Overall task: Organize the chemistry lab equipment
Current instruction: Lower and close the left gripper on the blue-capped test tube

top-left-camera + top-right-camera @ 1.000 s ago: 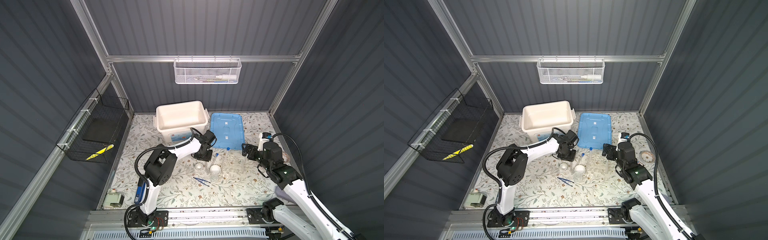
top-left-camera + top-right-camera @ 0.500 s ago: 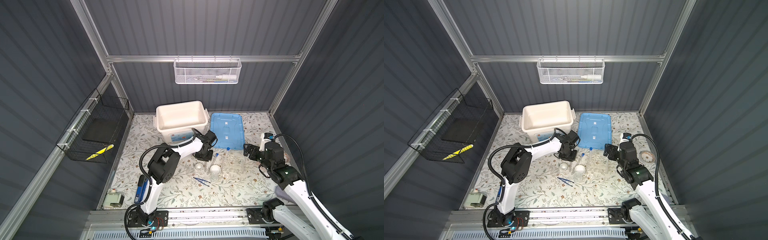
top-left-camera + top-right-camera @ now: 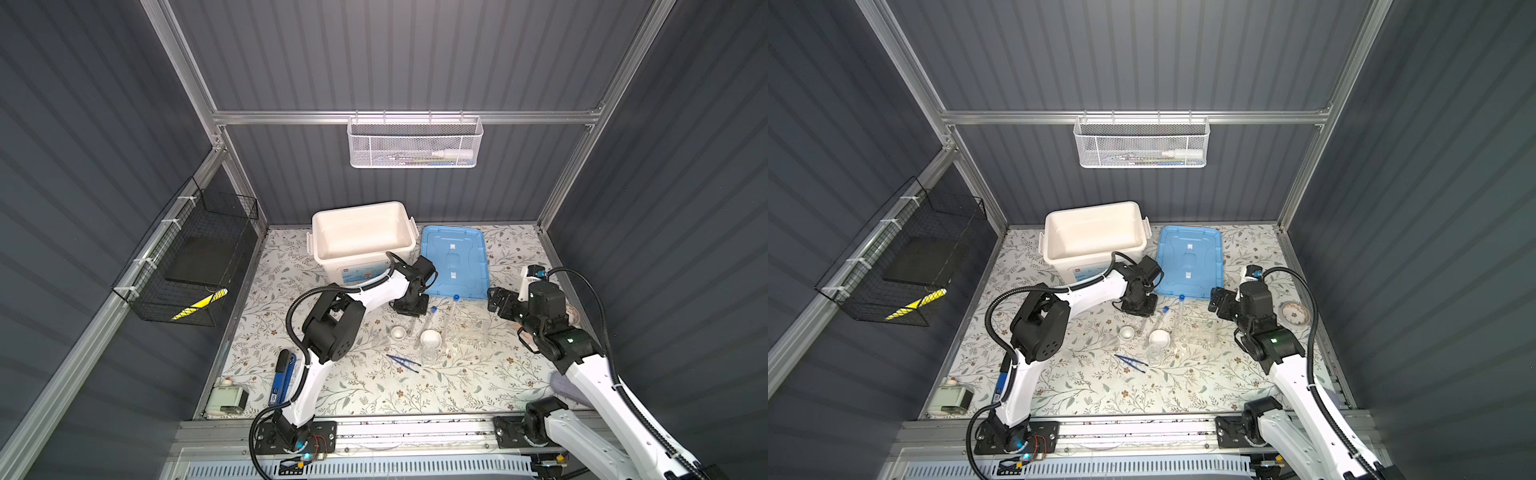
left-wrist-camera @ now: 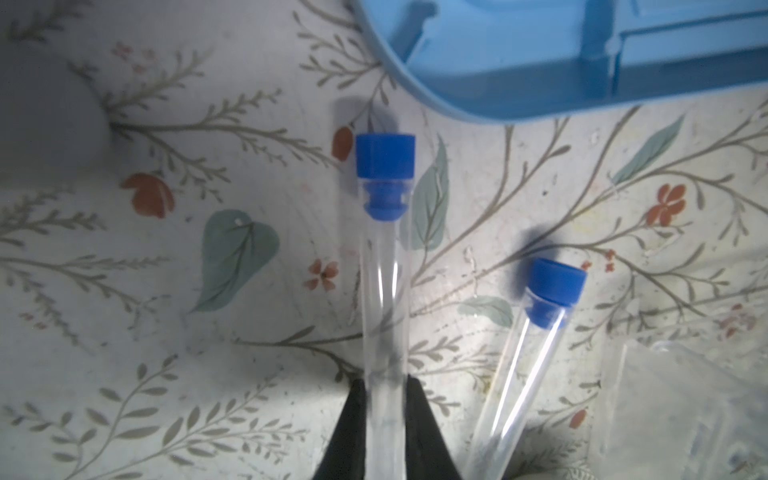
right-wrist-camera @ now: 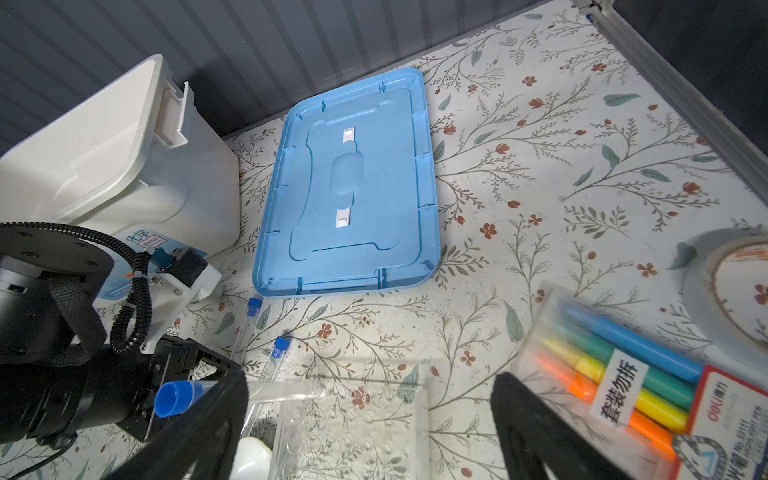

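Left fingers point(image 4: 348, 436): are pinching shut on the first tube, one black finger on each side of its clear part.
First tube point(image 4: 384, 291): is pointing its blue cap toward the lid point(image 4: 582, 54). The cap is not touching the lid. In a top view the tube point(image 3: 411, 328) is poking out from under the left arm's end, near the small dish.
Second tube point(image 4: 528, 365): is lying on the surface point(image 3: 374, 390) just beside the first tube. It is leaning a bit away from it, and nothing is holding it.
Third tube point(image 3: 452, 313): is standing at the end of the rack nearest the other two tubes, blue cap up. I cannot tell if it is sitting in a hole.
Right fingers point(image 5: 199, 432): are spread wide and holding nothing. They are hanging over the rack.
Rack point(image 5: 353, 428): is sitting on the surface between the tubes and the right arm.
Small dish point(image 3: 398, 332): is sitting on the surface beside the first tube.
Big dish point(image 3: 431, 338): is sitting between the small dish and the rack.
Flask point(image 3: 428, 357): is standing right by the big dish, on its front side. I cannot tell if they are touching.
Tweezers point(image 3: 403, 360): are lying flat just beside the flask, on the side of the left arm.
Bin point(image 3: 361, 266): is standing open at the back, with the lid lying flat next to it.
Highlighters point(image 5: 615, 365): are lying beside the rack, near the right fingers.
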You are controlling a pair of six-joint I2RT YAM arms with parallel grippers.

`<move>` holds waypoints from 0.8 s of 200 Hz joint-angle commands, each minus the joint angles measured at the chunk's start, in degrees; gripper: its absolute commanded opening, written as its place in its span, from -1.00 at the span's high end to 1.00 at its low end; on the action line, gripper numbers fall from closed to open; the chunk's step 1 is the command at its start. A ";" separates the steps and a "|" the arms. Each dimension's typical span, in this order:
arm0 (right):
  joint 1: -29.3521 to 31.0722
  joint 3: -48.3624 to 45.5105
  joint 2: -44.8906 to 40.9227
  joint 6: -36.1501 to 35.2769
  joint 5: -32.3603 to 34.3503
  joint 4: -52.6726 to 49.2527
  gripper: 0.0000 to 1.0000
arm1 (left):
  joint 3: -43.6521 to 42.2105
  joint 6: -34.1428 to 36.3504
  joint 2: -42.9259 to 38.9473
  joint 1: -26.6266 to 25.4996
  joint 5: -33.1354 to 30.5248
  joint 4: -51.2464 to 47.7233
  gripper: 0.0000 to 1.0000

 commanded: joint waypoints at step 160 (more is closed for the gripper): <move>-0.93 0.46 -1.91 1.57 -2.22 -1.56 -0.85 | 0.69 8.92 -0.93 3.05 -4.29 -2.76 0.25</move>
